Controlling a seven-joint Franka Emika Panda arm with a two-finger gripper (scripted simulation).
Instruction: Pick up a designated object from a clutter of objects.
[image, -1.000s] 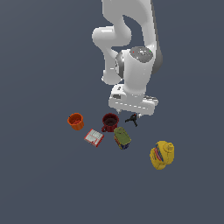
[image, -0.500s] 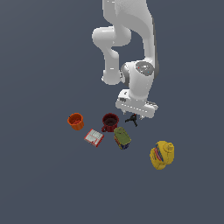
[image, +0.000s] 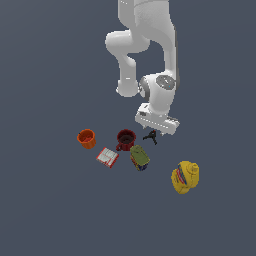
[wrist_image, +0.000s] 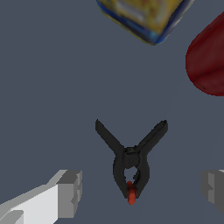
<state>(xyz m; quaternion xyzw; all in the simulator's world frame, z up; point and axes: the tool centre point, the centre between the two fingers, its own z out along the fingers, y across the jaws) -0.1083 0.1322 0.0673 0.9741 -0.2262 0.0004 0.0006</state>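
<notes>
- Beneath the gripper (image: 156, 131) in the exterior view, we see the black clamp (image: 150, 136) in full view, lying just beside the dark red mug (image: 125, 139).
- At the wrist view's edges, we see the mug (wrist_image: 208, 61) and the green-blue can (wrist_image: 140, 15) cut off.
- We see the clamp (wrist_image: 130, 162) lying flat between the fingers (wrist_image: 70, 192), which stand spread wide and touch nothing.
- We see nothing inside the orange cup (image: 86, 138); the mug's interior is too dark to judge.
</notes>
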